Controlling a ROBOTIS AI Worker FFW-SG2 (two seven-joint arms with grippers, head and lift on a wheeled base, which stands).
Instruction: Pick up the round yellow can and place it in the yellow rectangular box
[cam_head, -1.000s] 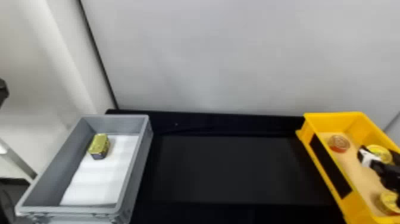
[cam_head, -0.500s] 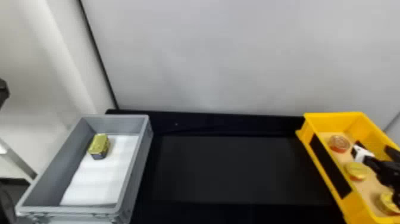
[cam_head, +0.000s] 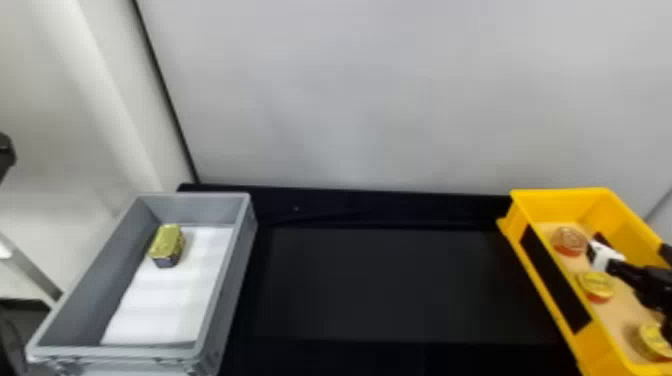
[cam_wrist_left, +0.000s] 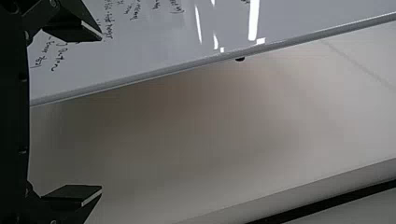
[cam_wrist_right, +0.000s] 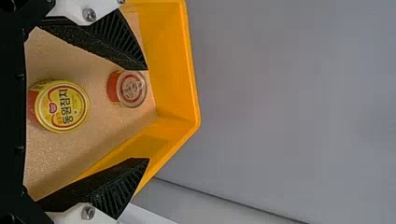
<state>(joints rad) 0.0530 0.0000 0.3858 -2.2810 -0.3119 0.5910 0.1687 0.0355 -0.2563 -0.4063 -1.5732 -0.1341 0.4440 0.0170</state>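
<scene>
Right gripper (cam_wrist_right: 148, 114) spread wide, holding nothing, at the yellow box (cam_wrist_right: 170, 60) — round yellow can (cam_wrist_right: 70, 112) inside — placement appears complete; next, withdraw without nudging it

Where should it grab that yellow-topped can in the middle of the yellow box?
Probably by its round side wall, from straight above, with the right gripper straddling it. The yellow-topped can stands upright, lid up, in the open-topped yellow box, and a gap separates it from the red can.
</scene>
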